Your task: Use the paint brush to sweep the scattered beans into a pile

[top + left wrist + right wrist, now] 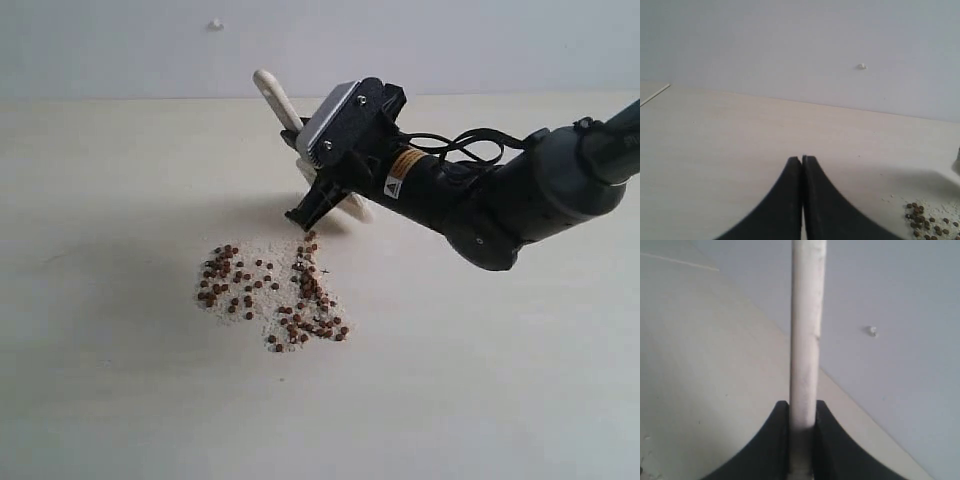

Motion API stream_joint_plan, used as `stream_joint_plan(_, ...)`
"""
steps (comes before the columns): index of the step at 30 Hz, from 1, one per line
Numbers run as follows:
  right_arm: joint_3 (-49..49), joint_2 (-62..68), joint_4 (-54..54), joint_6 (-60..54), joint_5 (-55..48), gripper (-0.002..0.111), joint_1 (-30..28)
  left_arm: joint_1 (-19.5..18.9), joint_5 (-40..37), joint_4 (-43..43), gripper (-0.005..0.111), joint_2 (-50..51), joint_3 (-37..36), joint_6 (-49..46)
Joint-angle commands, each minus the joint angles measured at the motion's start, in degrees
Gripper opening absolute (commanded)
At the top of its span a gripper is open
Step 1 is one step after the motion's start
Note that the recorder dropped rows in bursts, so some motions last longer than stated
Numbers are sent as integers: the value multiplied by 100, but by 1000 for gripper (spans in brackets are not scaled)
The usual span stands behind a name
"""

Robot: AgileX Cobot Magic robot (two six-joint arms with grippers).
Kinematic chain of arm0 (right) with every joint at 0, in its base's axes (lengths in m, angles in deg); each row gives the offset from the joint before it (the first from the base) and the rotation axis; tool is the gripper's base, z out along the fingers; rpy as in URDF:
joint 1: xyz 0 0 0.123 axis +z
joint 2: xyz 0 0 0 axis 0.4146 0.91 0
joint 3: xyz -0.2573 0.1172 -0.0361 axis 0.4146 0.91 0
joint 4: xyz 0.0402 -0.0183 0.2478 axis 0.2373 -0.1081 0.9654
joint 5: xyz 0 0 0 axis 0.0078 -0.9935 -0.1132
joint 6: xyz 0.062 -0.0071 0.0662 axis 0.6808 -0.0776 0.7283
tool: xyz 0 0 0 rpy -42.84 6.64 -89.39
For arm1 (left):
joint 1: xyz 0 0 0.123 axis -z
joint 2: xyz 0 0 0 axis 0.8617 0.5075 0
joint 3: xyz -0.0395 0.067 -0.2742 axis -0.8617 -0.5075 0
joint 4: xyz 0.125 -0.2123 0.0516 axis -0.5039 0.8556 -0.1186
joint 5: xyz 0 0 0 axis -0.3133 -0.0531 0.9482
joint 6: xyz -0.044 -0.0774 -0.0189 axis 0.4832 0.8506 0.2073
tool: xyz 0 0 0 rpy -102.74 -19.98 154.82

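Note:
The beans (305,285) lie as a loose reddish-brown patch mixed with whitish grains on the pale table, just in front of my right gripper (312,207). A few beans (925,220) also show at the corner of the left wrist view. The right gripper (802,405) is shut on the paint brush (805,330), clamping its light handle between both jaws. The handle end (270,88) sticks up and back, and a cream part of the brush (357,210) peeks out behind the fingers, close above the table. My left gripper (802,159) is shut on nothing and hangs over bare table.
The table's far edge (120,98) meets a plain pale wall with a small white speck (215,24). The right arm's dark body (500,200) stretches in from the right, low over the table. A thin line (655,95) marks a table edge in the left wrist view.

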Motion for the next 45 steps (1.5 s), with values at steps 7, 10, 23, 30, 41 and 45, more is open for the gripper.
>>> stream_joint_plan(7, -249, 475, -1544, 633, 192, 0, -90, 26, 11, 44, 0, -12, 1, 22)
stream_joint_plan(10, -249, 475, -2294, 1227, 269, 0, -90, 26, -83, 44, 0, -12, 1, 22)
stream_joint_plan(23, -249, -457, -3608, 2235, -511, 0, -90, 26, -194, 44, 0, -12, 1, 22)
stream_joint_plan(30, -302, -906, -3608, 2179, -461, 0, -90, 26, -194, 44, 0, -12, 1, 22)
stream_joint_plan(41, -593, -922, -4398, 2134, -80, 0, -90, 26, -194, 44, 0, -12, 1, 22)
stream_joint_plan(45, -898, -922, -5448, 2705, -58, 0, -90, 26, -194, 44, 0, -12, 1, 22)
